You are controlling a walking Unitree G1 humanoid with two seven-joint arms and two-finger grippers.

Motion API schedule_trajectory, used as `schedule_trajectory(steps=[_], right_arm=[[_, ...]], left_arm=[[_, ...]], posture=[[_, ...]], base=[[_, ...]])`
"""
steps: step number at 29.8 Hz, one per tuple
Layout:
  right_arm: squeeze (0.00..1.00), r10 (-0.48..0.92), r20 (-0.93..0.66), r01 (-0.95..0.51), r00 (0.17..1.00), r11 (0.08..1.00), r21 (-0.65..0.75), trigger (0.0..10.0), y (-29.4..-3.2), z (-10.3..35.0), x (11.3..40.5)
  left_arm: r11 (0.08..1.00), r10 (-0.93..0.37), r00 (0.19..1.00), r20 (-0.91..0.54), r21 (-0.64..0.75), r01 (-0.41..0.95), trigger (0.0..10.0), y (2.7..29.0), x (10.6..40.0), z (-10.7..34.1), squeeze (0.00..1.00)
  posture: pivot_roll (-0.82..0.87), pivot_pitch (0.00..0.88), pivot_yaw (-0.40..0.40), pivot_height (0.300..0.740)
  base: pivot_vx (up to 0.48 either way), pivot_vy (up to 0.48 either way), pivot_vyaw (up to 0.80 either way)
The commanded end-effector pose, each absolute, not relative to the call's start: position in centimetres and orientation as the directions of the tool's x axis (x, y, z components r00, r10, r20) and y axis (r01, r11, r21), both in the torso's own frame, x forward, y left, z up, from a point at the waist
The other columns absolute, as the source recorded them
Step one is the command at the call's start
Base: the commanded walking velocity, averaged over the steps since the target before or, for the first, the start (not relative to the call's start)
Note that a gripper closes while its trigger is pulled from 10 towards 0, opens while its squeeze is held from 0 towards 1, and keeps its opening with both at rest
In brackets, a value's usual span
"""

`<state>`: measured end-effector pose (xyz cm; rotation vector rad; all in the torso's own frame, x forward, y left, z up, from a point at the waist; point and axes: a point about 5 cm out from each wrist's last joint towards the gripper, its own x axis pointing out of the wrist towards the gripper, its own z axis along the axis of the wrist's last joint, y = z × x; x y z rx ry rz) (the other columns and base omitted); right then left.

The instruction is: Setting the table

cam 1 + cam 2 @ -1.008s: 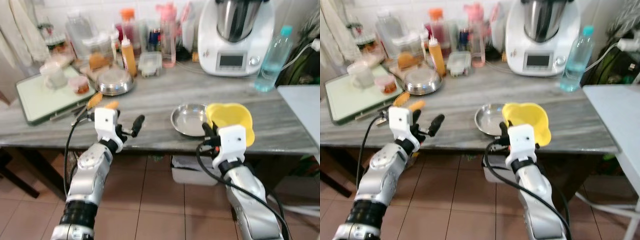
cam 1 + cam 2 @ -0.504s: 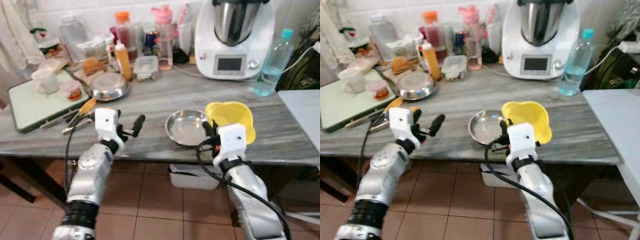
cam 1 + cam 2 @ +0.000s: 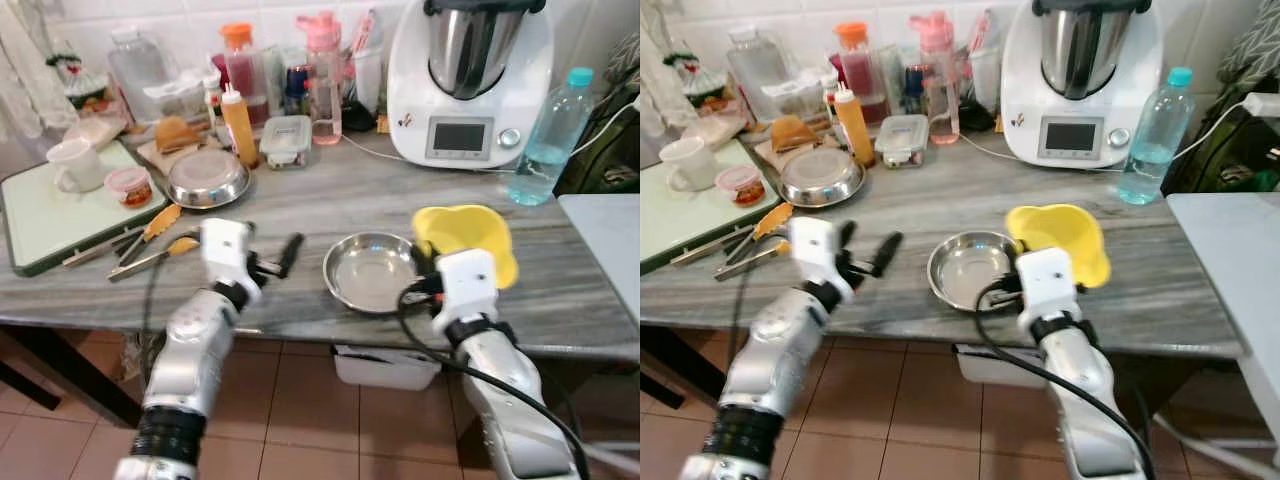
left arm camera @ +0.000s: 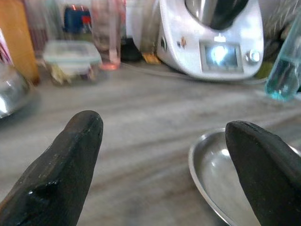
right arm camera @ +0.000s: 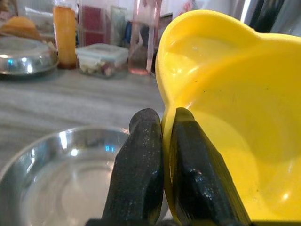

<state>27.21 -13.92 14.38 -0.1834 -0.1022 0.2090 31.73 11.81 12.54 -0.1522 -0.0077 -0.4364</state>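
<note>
1. Closer now than a second ago, the marble counter (image 3: 560, 300) sits lower and larger in my head view; I read that as the robot stepping in, since the steel dish (image 3: 374, 271) keeps its place among the clutter.

2. My right gripper (image 5: 162, 141) is clamped on the near rim of the yellow bowl (image 3: 466, 240), one finger inside the wall and one outside, and the bowl rides above the counter's front edge.

3. That bowl hangs just beside the steel dish, on the dish's right, with its mouth tilted up and back toward me.

4. My left gripper (image 3: 272, 265) hovers with fingers spread wide and nothing between them, low over the counter on the dish's left.

5. From the left wrist camera the dish's rim (image 4: 202, 174) lies ahead and toward the right-hand finger (image 4: 265, 174), so I judge the left arm the nearer free one for it.
</note>
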Motion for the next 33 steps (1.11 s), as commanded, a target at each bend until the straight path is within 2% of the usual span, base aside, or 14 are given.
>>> schedule_trajectory(steps=[1,5,9,10,15,23,33], right_arm=[[0.0,0.271,0.104,-0.247,0.957,0.949,-0.193,10.0,-12.7,15.1,27.5],[0.0,0.31,0.101,-0.287,0.945,0.938,-0.194,10.0,-12.6,15.7,28.3],[0.0,0.412,0.08,-0.387,0.907,0.895,-0.221,10.0,-11.8,16.6,29.9],[0.0,0.456,0.06,-0.429,0.888,0.868,-0.249,10.0,-11.4,16.9,30.8],[0.0,0.553,-0.028,-0.524,0.833,0.771,-0.361,10.0,-10.2,16.8,32.7],[0.0,0.596,-0.136,-0.605,0.791,0.729,-0.321,10.0,-9.1,16.6,34.4],[0.0,0.672,-0.246,-0.706,0.698,0.589,-0.394,10.0,-8.6,16.8,36.3]], left_arm=[[0.914,-0.382,0.923,0.035,-0.133,0.384,10.0,13.3,31.4,12.6,0.0],[0.907,-0.398,0.917,0.03,-0.136,0.398,10.0,13.6,30.4,12.4,0.0],[0.896,-0.432,0.902,-0.02,-0.12,0.427,10.0,14.2,28.3,11.7,0.0],[0.889,-0.451,0.891,-0.054,-0.113,0.444,10.0,14.6,27.0,11.1,0.0],[0.862,-0.506,0.853,-0.125,-0.113,0.495,10.0,15.3,24.6,10.4,0.0],[0.829,-0.56,0.818,-0.131,-0.105,0.55,10.0,15.0,24.4,11.0,0.0],[0.799,-0.599,0.788,-0.142,-0.154,0.581,10.0,13.6,24.1,11.0,0.0]], posture=[[-0.09,0.024,0.046,0.74],[-0.08,0.032,0.035,0.74],[-0.05,0.055,0.016,0.74],[-0.04,0.066,0.011,0.74],[-0.01,0.091,0.012,0.74],[0.01,0.096,0.014,0.74],[0.0,0.089,0.016,0.74]], base=[[0.0,0.0,0.0],[0.0,0.0,0.0],[0.0,0.0,0.0],[0.0,0.0,0.0],[0.0,0.0,0.0],[0.0,0.0,0.0],[0.0,0.0,0.0]])
